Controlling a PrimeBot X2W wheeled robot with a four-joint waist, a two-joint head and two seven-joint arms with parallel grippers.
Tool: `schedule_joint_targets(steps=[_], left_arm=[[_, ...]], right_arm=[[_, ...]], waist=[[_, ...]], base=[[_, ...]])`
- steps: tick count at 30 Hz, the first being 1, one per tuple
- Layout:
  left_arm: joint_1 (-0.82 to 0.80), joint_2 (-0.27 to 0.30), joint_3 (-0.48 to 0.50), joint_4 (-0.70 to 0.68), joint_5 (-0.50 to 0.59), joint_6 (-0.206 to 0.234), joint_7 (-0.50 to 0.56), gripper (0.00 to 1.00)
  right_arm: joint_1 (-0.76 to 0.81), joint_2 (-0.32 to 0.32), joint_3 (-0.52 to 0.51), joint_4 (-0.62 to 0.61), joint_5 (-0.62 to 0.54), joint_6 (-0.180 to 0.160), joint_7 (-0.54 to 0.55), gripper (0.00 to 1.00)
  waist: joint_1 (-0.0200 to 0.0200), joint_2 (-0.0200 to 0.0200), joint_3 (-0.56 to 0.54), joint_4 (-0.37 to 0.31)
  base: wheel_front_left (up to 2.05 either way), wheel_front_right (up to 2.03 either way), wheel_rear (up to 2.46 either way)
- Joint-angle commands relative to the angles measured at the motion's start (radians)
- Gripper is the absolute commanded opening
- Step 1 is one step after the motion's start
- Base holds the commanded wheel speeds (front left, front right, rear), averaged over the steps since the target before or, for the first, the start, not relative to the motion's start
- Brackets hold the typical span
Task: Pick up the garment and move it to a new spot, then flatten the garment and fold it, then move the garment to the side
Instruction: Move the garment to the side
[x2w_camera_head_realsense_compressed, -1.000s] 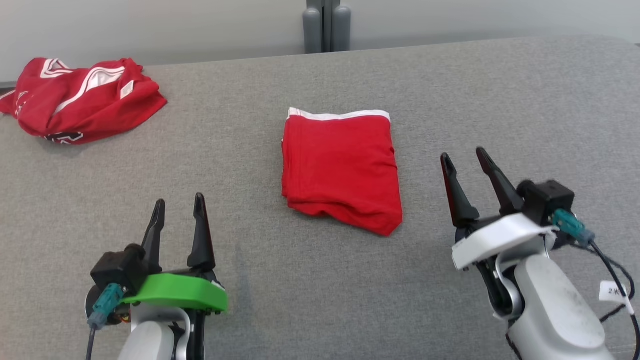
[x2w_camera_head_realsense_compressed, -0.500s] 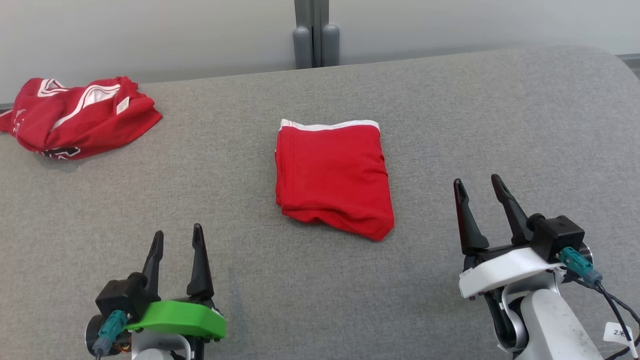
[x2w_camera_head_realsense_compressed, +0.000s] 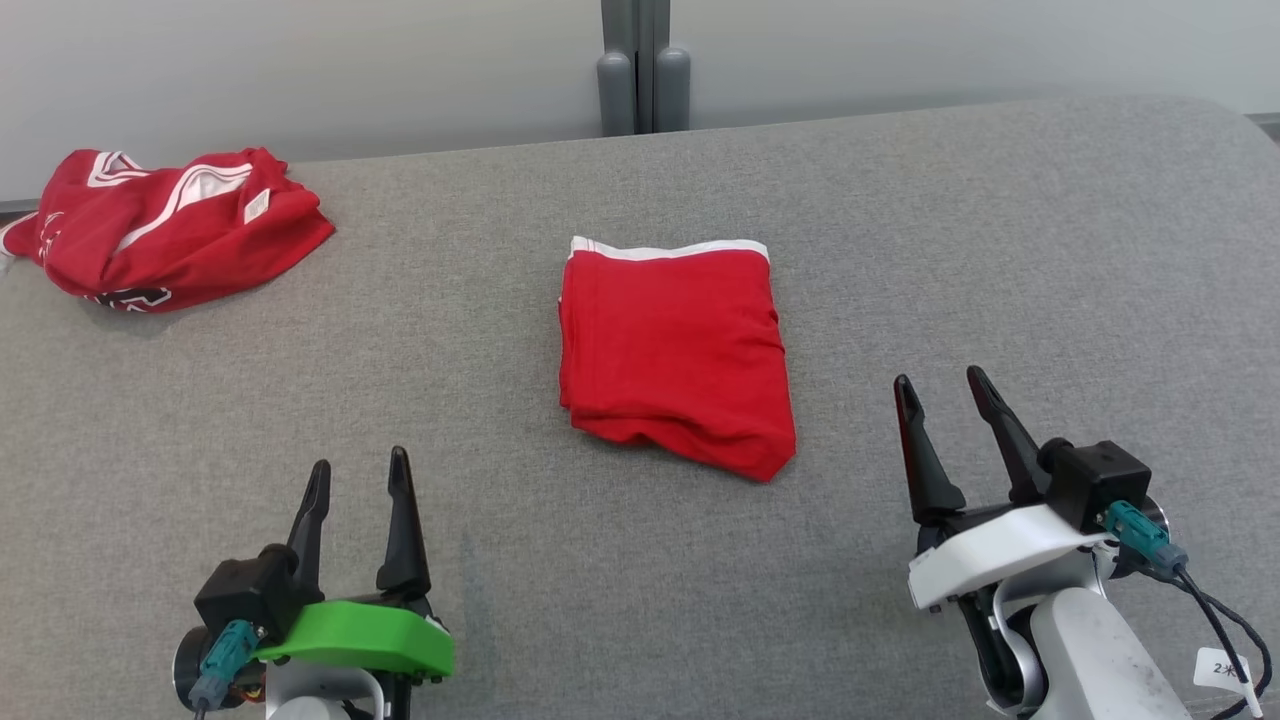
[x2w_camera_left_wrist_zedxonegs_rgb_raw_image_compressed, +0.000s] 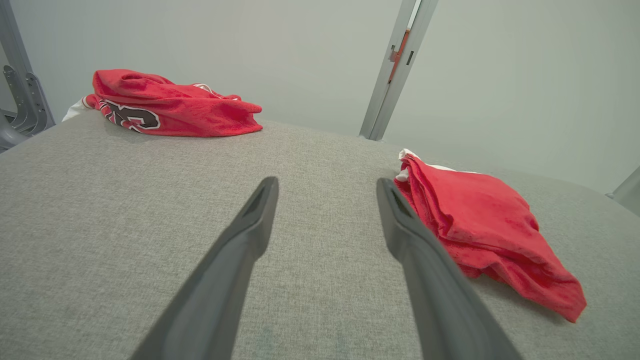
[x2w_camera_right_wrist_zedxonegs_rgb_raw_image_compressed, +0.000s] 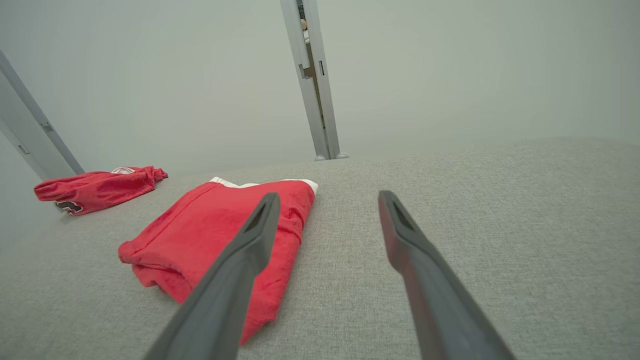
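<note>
Garment (x2w_camera_head_realsense_compressed: 675, 355), red and folded, lying flat mid-surface on grey padded table (x2w_camera_head_realsense_compressed: 1000, 250), white band toward far edge. Left gripper (x2w_camera_head_realsense_compressed: 360, 460) at lower left, jaws parted and empty, well apart from garment. Right gripper (x2w_camera_head_realsense_compressed: 938, 376) at lower right, jaws parted, empty, near garment's right side. Crumpled red jersey (x2w_camera_head_realsense_compressed: 165, 225) at far left.

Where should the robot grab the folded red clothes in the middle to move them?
Probably the right edge of the folded red garment, where the stacked layers lie together, so one pinch catches all. Come from the right: the open right gripper is closest.
</note>
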Motion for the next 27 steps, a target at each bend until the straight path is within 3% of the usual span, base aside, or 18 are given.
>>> schedule_joint_targets(steps=[1,6,14,27], left_arm=[[0.005,0.001,0.004,-0.003,0.005,-0.003,-0.001,1.00],[-0.008,-0.002,0.005,-0.004,0.006,-0.004,0.000,1.00],[-0.033,-0.005,-0.012,0.007,0.003,-0.010,-0.001,1.00],[-0.064,-0.005,-0.078,0.014,-0.048,0.009,0.000,1.00]], right_arm=[[-0.010,-0.001,0.000,0.012,0.015,-0.002,-0.003,1.00],[-0.090,-0.001,-0.022,0.031,-0.015,-0.002,0.024,1.00],[-0.256,-0.022,-0.034,0.121,0.010,-0.002,0.234,1.00],[-0.473,-0.113,0.020,0.447,0.152,-0.001,0.532,1.00]], waist=[[0.0000,0.0000,0.004,0.002],[0.0000,0.0000,0.016,0.008],[0.0000,0.0000,0.039,0.058],[0.0000,0.0000,0.104,0.198]], base=[[0.00,0.00,0.00],[0.00,0.00,0.00],[0.00,0.00,0.00],[0.00,0.00,0.00]])
